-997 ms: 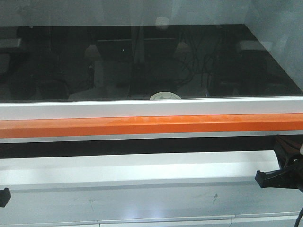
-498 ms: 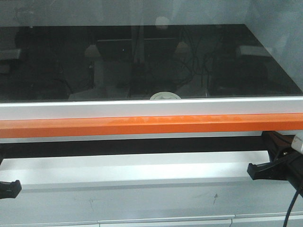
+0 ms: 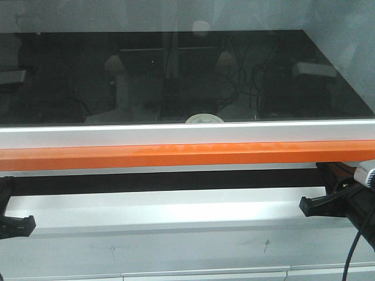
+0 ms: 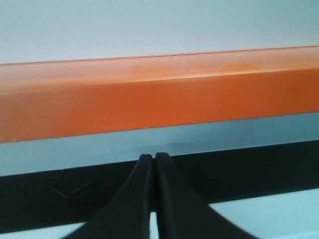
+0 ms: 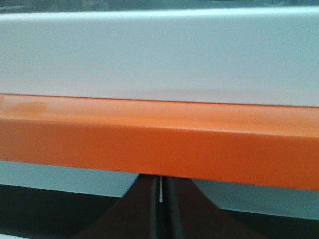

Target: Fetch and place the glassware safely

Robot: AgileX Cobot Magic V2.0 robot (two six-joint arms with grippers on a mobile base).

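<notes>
Only the off-white round lid of the glassware (image 3: 204, 119) shows in the front view, peeking over the white frame at the middle of the dark glass-fronted chamber. The jar's body is hidden behind that frame. My left gripper (image 3: 28, 223) sits low at the left edge and my right gripper (image 3: 306, 205) low at the right, both in front of the frame and far from the jar. In the left wrist view the left gripper (image 4: 153, 157) is shut on nothing. In the right wrist view the right gripper (image 5: 161, 180) is shut too, just below the orange bar.
An orange bar (image 3: 187, 155) runs the full width under a white frame (image 3: 187, 133), with a dark gap below it. A white ledge (image 3: 176, 211) lies lower down, between the grippers. The dark glass panel (image 3: 176, 76) shows reflections of cables and boxes.
Both grippers have moved inward. The left one has come further into view from the left edge, and the right one has shifted left and slightly up. The lid has not moved.
</notes>
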